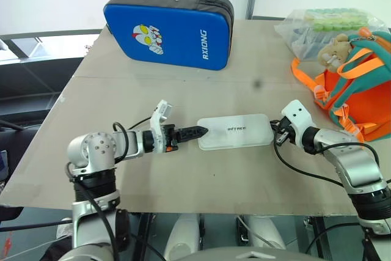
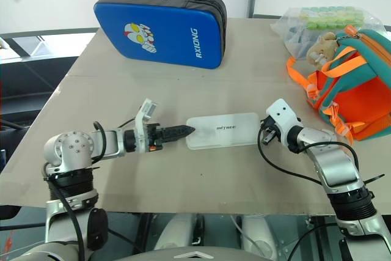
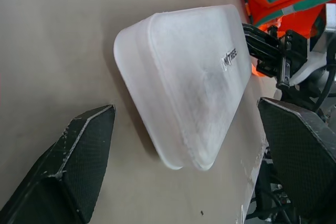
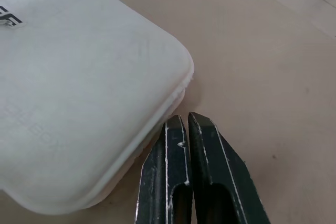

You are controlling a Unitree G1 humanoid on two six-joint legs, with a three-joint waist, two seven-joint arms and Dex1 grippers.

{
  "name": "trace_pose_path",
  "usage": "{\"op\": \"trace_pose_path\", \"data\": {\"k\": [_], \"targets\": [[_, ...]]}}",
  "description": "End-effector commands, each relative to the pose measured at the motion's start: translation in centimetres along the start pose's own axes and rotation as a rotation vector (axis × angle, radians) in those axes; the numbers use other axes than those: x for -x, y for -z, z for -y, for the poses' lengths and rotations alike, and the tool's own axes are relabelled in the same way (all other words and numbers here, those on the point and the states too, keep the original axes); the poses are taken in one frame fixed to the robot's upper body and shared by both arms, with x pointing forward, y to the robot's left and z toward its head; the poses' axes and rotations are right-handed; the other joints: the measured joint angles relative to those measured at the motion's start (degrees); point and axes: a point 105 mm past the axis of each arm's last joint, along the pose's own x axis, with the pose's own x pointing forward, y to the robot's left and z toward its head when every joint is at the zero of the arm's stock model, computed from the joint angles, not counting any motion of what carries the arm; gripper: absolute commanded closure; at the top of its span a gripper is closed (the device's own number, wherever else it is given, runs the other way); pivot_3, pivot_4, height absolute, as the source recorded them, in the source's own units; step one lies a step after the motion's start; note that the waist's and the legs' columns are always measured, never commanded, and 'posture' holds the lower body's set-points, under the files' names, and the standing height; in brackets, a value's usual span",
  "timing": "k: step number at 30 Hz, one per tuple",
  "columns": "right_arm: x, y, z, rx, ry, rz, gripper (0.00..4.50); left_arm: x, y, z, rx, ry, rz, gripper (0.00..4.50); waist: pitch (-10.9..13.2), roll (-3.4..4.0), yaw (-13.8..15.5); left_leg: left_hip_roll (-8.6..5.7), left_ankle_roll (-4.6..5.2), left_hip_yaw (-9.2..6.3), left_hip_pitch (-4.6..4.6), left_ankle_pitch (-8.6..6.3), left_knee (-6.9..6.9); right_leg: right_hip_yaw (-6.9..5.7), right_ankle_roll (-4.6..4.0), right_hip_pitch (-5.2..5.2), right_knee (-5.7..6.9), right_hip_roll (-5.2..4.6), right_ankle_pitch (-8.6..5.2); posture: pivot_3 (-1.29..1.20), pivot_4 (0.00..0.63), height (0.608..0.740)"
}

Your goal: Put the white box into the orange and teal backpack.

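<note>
White box [image 1: 236,131] lay flat on the table [image 1: 201,90], mid-front, between my two arms and well apart from the orange and teal backpack [image 1: 360,93] at the far right edge.

Left gripper [image 3: 189,150] had its jaws spread wide, one finger on each side of the box's near short end, neither touching. Right gripper [image 4: 188,124] was pinched fully closed on nothing, tips right at the box's opposite corner, beside the seam; contact or not, I couldn't tell.

Handling call: the box read as a rigid, frosted plastic shell, probably light. Smooth, slightly glossy lid, rounded corners, small dark lettering in the centre, seam line round the edge. I judged it slippery, since bare fingers on smooth plastic give little bite. It's flat and thin, so a top-down pinch had nothing to grab. Best hold looked like across the short end, or squeezed between both grippers end to end. A one-end grip risked it pivoting.

Backpack was soft fabric, floppy, orange straps loose, beige plush toy [image 1: 336,50] on top. I couldn't see the mouth's state; soft walls may fold when the box pushes in.

Also on the table: stiff blue padded case [image 1: 168,29] at the back, clear plastic bag [image 1: 317,22] behind the backpack.
</note>
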Motion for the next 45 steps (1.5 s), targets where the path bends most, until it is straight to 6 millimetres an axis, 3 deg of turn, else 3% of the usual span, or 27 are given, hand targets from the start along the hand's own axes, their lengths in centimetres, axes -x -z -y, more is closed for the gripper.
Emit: {"op": "trace_pose_path", "data": {"k": [1, 6, 9, 12, 16, 18, 21, 23, 24, 25, 26, 29, 33, 36, 37, 40, 44, 45], "targets": [[-0.3, -1.8, -1.3, 0.046, -0.05, 0.057, 4.5, -1.1, 0.7, -0.2, 0.023, -0.013, -0.027, 0.07, -0.02, 0.01, 0.12, -0.01, 0.0, 0.0, 0.01, 0.0, 0.0, 0.0, 0.0, 0.02, 0.0, 0.0, 0.0, 0.0, 0.15, 0.74], [-1.8, -2.3, -3.9, 0.047, -0.147, 0.073, 4.5, -2.2, 1.1, 0.4, 0.041, 0.038, -0.011, 0.07, -0.04, 0.0, 0.25, -0.05, 0.0, 0.06, 0.36, -0.01, 0.0, -0.01, -0.01, 0.37, -0.01, -0.05, -0.01, 0.0, 0.15, 0.74], [-2.3, -2.7, -4.3, 0.042, -0.155, 0.087, 4.5, -2.4, 0.7, 0.7, 0.038, 0.045, 0.017, 0.07, -0.05, -0.01, 0.33, -0.06, 0.0, 0.07, 0.39, -0.01, 0.0, -0.01, -0.01, 0.38, 0.0, -0.06, 0.0, 0.0, 0.15, 0.74], [-2.3, -2.7, -3.7, 0.037, -0.128, 0.097, 4.5, -2.1, 0.5, 0.9, 0.044, 0.062, 0.037, 1.34, -0.05, -0.02, 0.25, -0.07, 0.0, 0.1, 0.38, 0.0, 0.0, 0.02, -0.01, 0.38, -0.02, -0.08, 0.0, 0.0, 0.15, 0.74], [-1.6, -3.4, -1.1, -0.021, 0.004, 0.152, 4.5, -1.7, 0.3, 0.9, 0.045, 0.061, 0.061, 2.96, -0.05, -0.03, 0.32, -0.06, -0.02, 0.03, 0.31, 0.01, 0.0, 0.05, -0.01, 0.35, -0.05, -0.11, 0.0, 0.0, 0.15, 0.74], [-0.4, -4.0, -0.5, -0.056, 0.009, 0.204, 4.26, -1.5, -0.1, 1.2, 0.045, 0.077, 0.094, 3.31, -0.05, -0.03, 0.29, -0.09, -0.02, 0.04, 0.32, 0.0, 0.0, 0.08, -0.01, 0.36, -0.05, -0.14, 0.0, 0.0, 0.15, 0.74], [2.2, -4.3, -0.2, -0.066, 0.022, 0.256, 3.28, -1.3, -0.7, 1.9, 0.034, 0.104, 0.132, 3.33, -0.05, -0.03, 0.54, -0.11, 0.0, 0.02, 0.28, 0.0, 0.0, 0.09, -0.01, 0.36, -0.06, -0.15, 0.0, 0.0, 0.15, 0.74], [4.8, -4.6, 0.3, -0.092, 0.061, 0.302, 2.19, -1.2, -1.2, 2.6, 0.031, 0.137, 0.163, 3.33, -0.05, -0.03, 0.63, -0.11, 0.0, -0.03, 0.23, -0.01, -0.01, 0.08, 0.0, 0.34, -0.1, -0.15, -0.01, 0.0, 0.15, 0.74], [6.2, -4.6, 0.4, -0.104, 0.084, 0.317, 2.19, -1.1, -1.4, 2.8, 0.025, 0.145, 0.174, 3.33, -0.04, -0.03, 0.87, -0.1, 0.0, -0.06, 0.19, -0.01, -0.02, 0.05, 0.0, 0.34, -0.12, -0.15, -0.01, 0.0, 0.15, 0.74], [7.7, -4.7, 0.5, -0.127, 0.11, 0.332, 1.49, -1.1, -1.6, 3.0, 0.017, 0.151, 0.182, 3.34, -0.03, -0.05, 0.81, -0.1, 0.0, -0.08, 0.12, -0.01, -0.02, 0.02, 0.0, 0.3, -0.14, -0.16, -0.01, 0.0, 0.15, 0.74], [9.1, -4.5, 0.5, -0.158, 0.137, 0.332, 1.31, -1.2, -1.8, 3.0, 0.012, 0.149, 0.19, 3.34, -0.03, -0.05, 0.75, -0.09, 0.0, -0.11, 0.07, -0.01, -0.01, 0.02, 0.0, 0.26, -0.15, -0.14, 0.0, 0.0, 0.15, 0.74], [11.0, -3.8, 0.1, -0.181, 0.196, 0.296, 0.11, -1.4, -2.4, 3.1, 0.007, 0.148, 0.214, 3.34, -0.03, -0.05, 0.69, -0.08, 0.01, -0.12, 0.05, -0.01, -0.01, 0.01, 0.0, 0.22, -0.11, -0.13, -0.01, 0.0, 0.15, 0.74], [13.9, -1.5, 2.2, -0.22, 0.475, 0.211, 0.0, -2.4, -3.8, 3.9, 0.008, 0.178, 0.232, 3.34, -0.03, -0.05, 0.53, -0.1, 0.01, -0.1, 0.08, -0.01, 0.0, 0.05, 0.0, 0.22, -0.07, -0.07, -0.01, 0.0, 0.15, 0.74], [14.7, -1.3, 3.7, -0.248, 0.578, 0.219, 0.0, -2.6, -4.2, 4.4, -0.028, 0.191, 0.219, 3.34, -0.04, -0.05, 0.35, -0.16, 0.01, -0.08, 0.06, -0.01, 0.01, 0.03, 0.0, 0.22, -0.09, -0.06, -0.01, 0.0, 0.15, 0.74], [14.7, -1.7, 5.1, -0.284, 0.644, 0.253, 0.0, -2.8, -4.2, 4.7, -0.048, 0.201, 0.211, 3.34, -0.03, -0.06, -0.11, -0.19, 0.01, 0.0, 0.09, -0.01, 0.01, 0.02, 0.0, 0.21, -0.09, -0.05, -0.01, 0.0, 0.15, 0.74], [14.1, -2.6, 8.0, -0.327, 0.754, 0.297, 0.0, -2.8, -4.3, 5.3, -0.079, 0.219, 0.211, 3.34, -0.02, -0.04, -0.22, -0.18, 0.01, 0.24, 0.31, -0.01, -0.02, 0.29, 0.01, 0.21, -0.07, 0.01, -0.01, 0.0, 0.15, 0.74], [11.7, -4.7, 11.5, -0.305, 0.832, 0.35, 0.0, -2.6, -4.7, 5.5, -0.114, 0.213, 0.251, 3.34, -0.01, -0.02, -0.11, -0.22, 0.01, 0.14, 0.3, -0.01, -0.09, 0.25, -0.01, 0.19, -0.05, 0.09, -0.02, 0.0, 0.15, 0.74], [11.2, -5.0, 12.4, -0.321, 0.858, 0.376, 0.25, -2.5, -4.8, 5.6, -0.125, 0.206, 0.262, 3.34, -0.01, -0.02, -0.04, -0.21, 0.0, 0.15, 0.29, 0.0, -0.12, 0.26, -0.02, 0.17, -0.06, 0.08, -0.01, 0.0, 0.15, 0.74]]}}
